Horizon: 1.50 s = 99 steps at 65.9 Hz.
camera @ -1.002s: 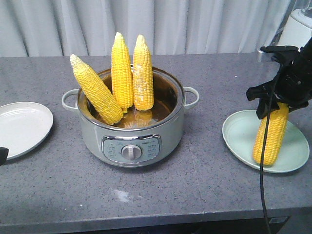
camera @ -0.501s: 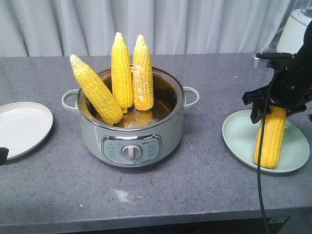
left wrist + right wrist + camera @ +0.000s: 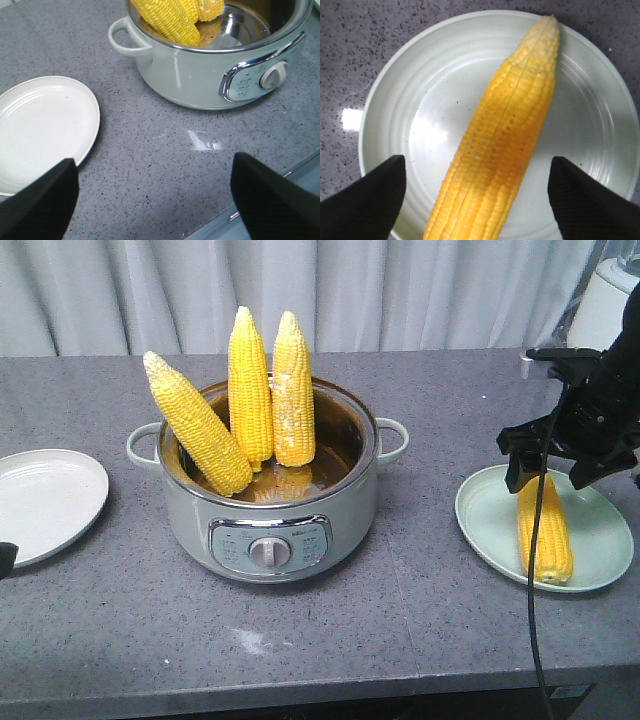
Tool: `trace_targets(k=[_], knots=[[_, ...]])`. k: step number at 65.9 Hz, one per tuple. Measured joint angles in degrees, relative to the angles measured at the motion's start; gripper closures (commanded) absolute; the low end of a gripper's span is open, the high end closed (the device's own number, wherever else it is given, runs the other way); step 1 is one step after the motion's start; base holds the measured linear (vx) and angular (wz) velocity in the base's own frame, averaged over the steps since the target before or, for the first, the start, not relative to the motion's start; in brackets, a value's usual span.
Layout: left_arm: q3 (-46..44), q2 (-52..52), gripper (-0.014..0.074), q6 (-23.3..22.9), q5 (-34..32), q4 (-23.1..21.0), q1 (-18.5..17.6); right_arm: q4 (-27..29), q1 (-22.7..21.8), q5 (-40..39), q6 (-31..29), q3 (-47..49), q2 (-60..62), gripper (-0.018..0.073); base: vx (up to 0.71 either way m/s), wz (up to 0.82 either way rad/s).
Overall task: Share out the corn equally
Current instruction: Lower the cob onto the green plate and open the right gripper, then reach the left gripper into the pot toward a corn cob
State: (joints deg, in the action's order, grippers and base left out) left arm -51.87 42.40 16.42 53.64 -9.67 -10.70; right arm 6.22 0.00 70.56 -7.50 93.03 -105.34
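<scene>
One cob of corn (image 3: 545,535) lies flat on the pale green plate (image 3: 485,510) at the right. My right gripper (image 3: 552,468) hovers just above its far end, open, with both fingers clear of the cob. From the right wrist the corn (image 3: 505,150) runs between the spread fingers of the right gripper (image 3: 475,200) across the plate (image 3: 435,100). Three more cobs (image 3: 250,385) stand upright in the grey pot (image 3: 270,530); one (image 3: 293,390) has whitish patches. My left gripper (image 3: 155,200) is open over bare counter, between the white plate (image 3: 40,125) and the pot (image 3: 200,75).
The empty white plate (image 3: 45,500) sits at the table's left edge. A white appliance (image 3: 615,295) stands at the back right, before a grey curtain. A black cable (image 3: 535,590) hangs from the right arm past the front table edge.
The right gripper opened and let go of the cob. The cob went from leaning upright in the jaws to lying flat on the green plate. The left arm stayed still.
</scene>
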Motion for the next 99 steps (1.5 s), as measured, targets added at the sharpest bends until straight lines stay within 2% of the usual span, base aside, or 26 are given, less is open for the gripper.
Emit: trace_targets(k=[16,23,34,55,62,75,88,99], knots=[[0.0,0.0,0.0011,0.0,0.0,0.0,0.0,0.94,0.03,0.23,-0.25,0.0,6.62,-0.0016,0.0,0.0],[0.0,0.0,0.0011,0.0,0.0,-0.04,0.0,0.38,1.5,0.41,-0.25,-0.38,9.78,-0.0015,0.0,0.0],[0.0,0.0,0.0011,0.0,-0.05,-0.04,0.0,-0.83,8.79,-1.17,-0.19,-6.97,16.69,-0.0013,0.0,0.0],[0.0,0.0,0.0011,0.0,-2.64,-0.33,0.0,-2.63,20.92,-14.83,-0.63,-24.85,31.57,-0.0013,0.0,0.0],[0.0,0.63,0.0011,0.0,-5.65,-2.27,0.0,-2.63,22.92,-17.41,-0.64,-28.41,35.14,-0.0013,0.0,0.0],[-0.05,4.5,0.001,1.6,-12.02,-6.8,0.0,-2.63,23.28,-18.34,-0.69,-30.08,38.48,-0.0013,0.0,0.0],[-0.05,12.1,0.001,7.42,-18.15,-13.32,0.0,-2.63,23.28,-18.53,-0.69,-30.08,38.84,-0.0013,0.0,0.0],[-0.05,18.42,0.0009,14.67,-22.32,-20.68,0.0,-2.63,23.28,-18.41,-0.69,-30.08,38.84,-0.0013,0.0,0.0]])
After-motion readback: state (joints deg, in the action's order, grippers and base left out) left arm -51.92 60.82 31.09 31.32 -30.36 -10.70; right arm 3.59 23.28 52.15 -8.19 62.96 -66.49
